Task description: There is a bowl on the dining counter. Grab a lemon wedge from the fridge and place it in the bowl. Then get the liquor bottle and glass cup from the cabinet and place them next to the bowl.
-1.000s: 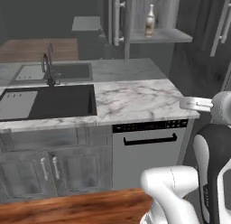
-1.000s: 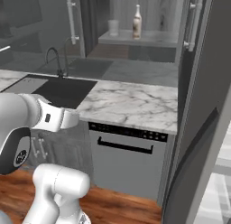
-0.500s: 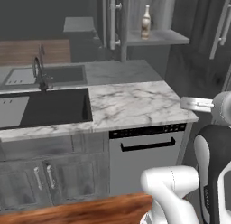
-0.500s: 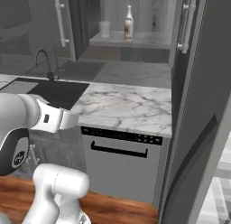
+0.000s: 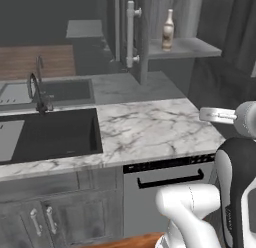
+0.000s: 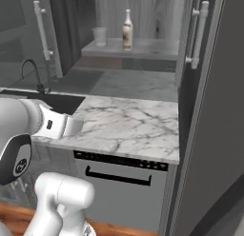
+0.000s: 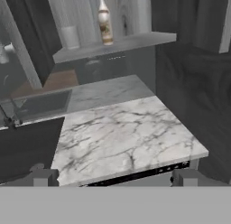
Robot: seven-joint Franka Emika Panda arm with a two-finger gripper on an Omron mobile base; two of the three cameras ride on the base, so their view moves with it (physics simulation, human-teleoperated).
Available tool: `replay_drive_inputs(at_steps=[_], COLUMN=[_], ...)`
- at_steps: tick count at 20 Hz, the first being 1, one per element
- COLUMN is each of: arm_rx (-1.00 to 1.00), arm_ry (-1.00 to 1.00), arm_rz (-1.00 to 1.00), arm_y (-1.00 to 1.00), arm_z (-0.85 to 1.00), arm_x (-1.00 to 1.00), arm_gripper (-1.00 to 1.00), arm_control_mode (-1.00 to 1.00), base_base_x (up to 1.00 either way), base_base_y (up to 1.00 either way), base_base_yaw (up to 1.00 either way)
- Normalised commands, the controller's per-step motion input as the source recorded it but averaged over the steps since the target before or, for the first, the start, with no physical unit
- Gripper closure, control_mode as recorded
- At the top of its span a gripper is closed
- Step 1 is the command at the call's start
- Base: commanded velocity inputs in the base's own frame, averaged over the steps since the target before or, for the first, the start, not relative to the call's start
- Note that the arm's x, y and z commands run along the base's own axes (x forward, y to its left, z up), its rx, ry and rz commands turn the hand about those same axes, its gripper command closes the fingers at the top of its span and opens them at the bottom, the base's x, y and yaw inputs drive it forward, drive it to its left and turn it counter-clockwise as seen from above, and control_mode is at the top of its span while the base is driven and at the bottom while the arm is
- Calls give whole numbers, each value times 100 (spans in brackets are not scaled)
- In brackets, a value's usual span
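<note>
The cabinet stands open above the back of a marble counter, its doors swung out on pale bar handles (image 6: 198, 33). On its grey shelf (image 5: 187, 48) stands the liquor bottle (image 5: 168, 29) (image 6: 127, 30) (image 7: 104, 22). The clear glass cup (image 6: 99, 36) (image 7: 70, 37) sits just left of the bottle. My gripper (image 7: 114, 178) is open with nothing between its fingertips (image 7: 43, 177). It hovers at the counter's near edge, well short of the shelf. The bowl, lemon wedge and dining counter are out of view.
A marble counter (image 5: 150, 127) with a dark sink (image 5: 47, 134) and faucet (image 5: 35, 92) lies between me and the cabinet. A dishwasher front with a dark handle (image 5: 170, 179) sits below it. A tall dark wood-grain panel (image 6: 214, 135) walls off the right side.
Both base views have shifted as the base drove: the counter, shelf and bottle now look nearer. The things themselves have not moved, and the gripper stays open.
</note>
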Motion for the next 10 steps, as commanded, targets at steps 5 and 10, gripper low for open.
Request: replay_drive_inputs(at_steps=[5, 10], arm_rx=[0, 0], arm_ry=[0, 0], arm_rz=[0, 0], arm_y=[0, 0], arm_z=[0, 0], arm_x=[0, 0], arm_gripper=[-100, -100], arm_control_mode=[100, 100], base_base_x=[47, 49], base_base_y=[-28, -17], base_base_yaw=[-4, -4])
